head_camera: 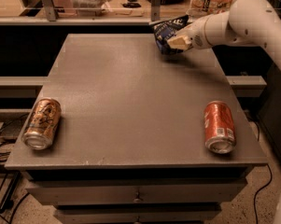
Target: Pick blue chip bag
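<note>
The blue chip bag (166,29) is dark navy foil with white lettering and pale print. The gripper (175,42), at the far right edge of the worktop with its jaws pinched on the bag, is cream-tan at the tip and white behind. The arm (245,17) is glossy white. The worktop (130,92) is plain matt grey. The left can (42,123) is coppery brown with darker markings and a silver end. The right can (219,126) is red-orange with a small white label panel and a silver end.
</note>
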